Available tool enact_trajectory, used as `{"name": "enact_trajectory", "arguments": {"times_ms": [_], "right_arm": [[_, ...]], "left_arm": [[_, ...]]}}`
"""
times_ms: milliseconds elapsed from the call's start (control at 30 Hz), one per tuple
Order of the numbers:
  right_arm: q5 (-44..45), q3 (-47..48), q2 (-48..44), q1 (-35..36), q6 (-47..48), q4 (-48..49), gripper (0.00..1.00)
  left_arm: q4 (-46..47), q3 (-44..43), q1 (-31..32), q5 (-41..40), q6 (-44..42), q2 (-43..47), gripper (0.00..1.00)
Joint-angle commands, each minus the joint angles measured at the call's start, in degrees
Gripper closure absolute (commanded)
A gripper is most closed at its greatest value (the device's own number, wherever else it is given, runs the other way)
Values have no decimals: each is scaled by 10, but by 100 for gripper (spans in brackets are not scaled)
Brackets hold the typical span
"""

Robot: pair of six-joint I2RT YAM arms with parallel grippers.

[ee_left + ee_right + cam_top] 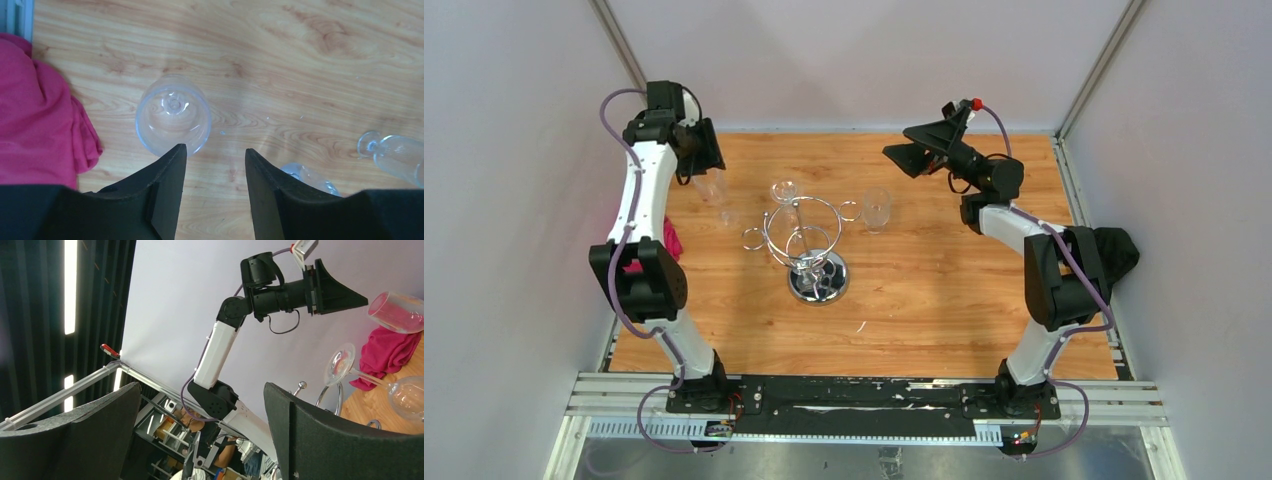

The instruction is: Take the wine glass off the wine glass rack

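The left fingers [215, 150] are spread part way with nothing between them, only bare wood showing in the gap. They hang over a wine glass [172, 117] that stands upright on the counter [944, 300], seen from the wrist straight down into its bowl; the left fingertip overlaps the near rim in that view. This glass is off the wine glass rack [802, 232], near it on the far left side, and a pink cloth [40, 110] lies just beside it. A second glass [785, 190] is at the rack's far edge, its foot up by the top ring. A third glass [877, 208] stands right of the rack. The right fingers [202, 390] are spread wide and empty, raised above the far right of the counter.
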State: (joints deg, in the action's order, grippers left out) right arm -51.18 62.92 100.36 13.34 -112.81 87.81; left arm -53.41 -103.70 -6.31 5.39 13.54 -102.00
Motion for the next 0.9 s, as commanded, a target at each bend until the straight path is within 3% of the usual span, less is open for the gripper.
{"name": "enact_trajectory", "arguments": {"times_ms": [0, 200, 367, 467, 533, 667, 733, 867], "right_arm": [[-20, 5, 11, 0, 14, 36, 2], [-73, 61, 43, 26, 24, 16, 2], [-126, 114, 42, 62, 163, -164, 10], [-143, 153, 42, 81, 253, -290, 30], [-150, 182, 47, 92, 309, -365, 38], [-155, 245, 60, 119, 443, -561, 39], [-149, 270, 68, 130, 497, -643, 38], [-142, 298, 100, 146, 532, -688, 38]], "left_arm": [[-15, -33, -4, 10, 4, 26, 48], [-16, -50, -4, 5, 13, 79, 49], [44, -27, -5, 29, 31, 176, 49], [150, 58, -5, 91, 66, 273, 44], [251, 141, -5, 134, 99, 346, 40], [417, 290, -5, 200, 172, 471, 32], [441, 318, -5, 204, 187, 508, 30], [413, 325, -5, 203, 179, 542, 30]]}}
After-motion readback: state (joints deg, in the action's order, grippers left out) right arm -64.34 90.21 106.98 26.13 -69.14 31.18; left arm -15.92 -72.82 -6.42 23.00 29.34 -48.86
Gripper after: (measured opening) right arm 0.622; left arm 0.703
